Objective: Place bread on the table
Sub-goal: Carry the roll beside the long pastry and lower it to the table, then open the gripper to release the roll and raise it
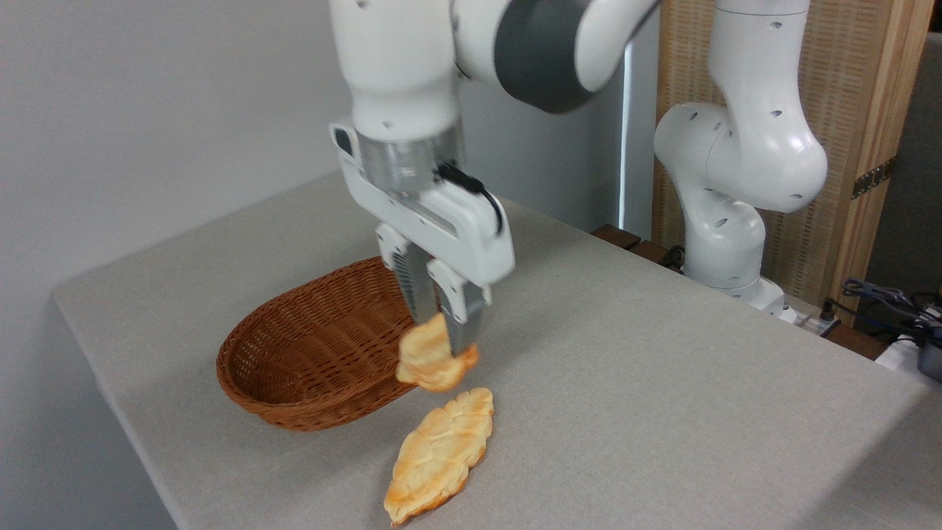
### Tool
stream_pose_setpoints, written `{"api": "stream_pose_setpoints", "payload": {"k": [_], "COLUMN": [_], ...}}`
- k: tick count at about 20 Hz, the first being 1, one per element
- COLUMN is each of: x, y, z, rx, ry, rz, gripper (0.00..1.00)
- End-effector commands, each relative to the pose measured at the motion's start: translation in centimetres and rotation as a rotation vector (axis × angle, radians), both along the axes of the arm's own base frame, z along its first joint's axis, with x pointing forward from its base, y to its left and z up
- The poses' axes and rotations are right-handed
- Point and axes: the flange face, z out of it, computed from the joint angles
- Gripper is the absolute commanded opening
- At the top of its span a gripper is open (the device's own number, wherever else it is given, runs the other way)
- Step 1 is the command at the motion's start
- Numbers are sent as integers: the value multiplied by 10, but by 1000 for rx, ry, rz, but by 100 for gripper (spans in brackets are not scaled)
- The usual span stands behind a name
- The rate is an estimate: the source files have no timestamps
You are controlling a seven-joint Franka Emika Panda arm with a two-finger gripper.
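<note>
The bread (433,362), a small lumpy golden-orange roll, hung in the air, pinched between the two fingers of the gripper (441,340). The fingers pointed downward and pressed against the upper part of the roll from both sides, so most of its body showed below the fingertips. The roll appeared in front of the right end of the wicker basket (316,353) and just above the upper tip of the braided loaf (440,455); it touched neither. Its outline was slightly blurred. The basket stood on the table (662,383) and held nothing that could be seen. The braided loaf lay flat on the grey-beige cloth, just in front of the basket and to its right. The white arm (515,44) reached in from the upper right, and its base (725,243) stood at the far right edge of the table.
</note>
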Motion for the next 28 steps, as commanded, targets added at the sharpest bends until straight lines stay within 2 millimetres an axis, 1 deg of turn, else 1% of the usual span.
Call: {"api": "stream_pose_setpoints", "payload": {"k": [1, 3, 4, 6, 7, 11, 14, 19, 23, 26, 28], "x": [-14, -15, -15, -16, -19, -24, -22, -19, -16, -12, -4], "y": [7, 12, 13, 15, 20, 23, 23, 20, 18, 16, -2], "z": [-30, -37, -38, -47, -53, -63, -62, -40, -14, -1, 21], "rx": [-22, -24, -23, -14, 0, 8, 11, 12, 13, 12, 20], "ry": [65, 80, 82, 100, 114, 134, 128, 79, 25, -3, -49], "rz": [-49, -40, -41, -43, -55, -85, -86, -88, -93, -94, -124], "gripper": [82, 98, 100, 100, 100, 100, 100, 100, 100, 100, 100]}}
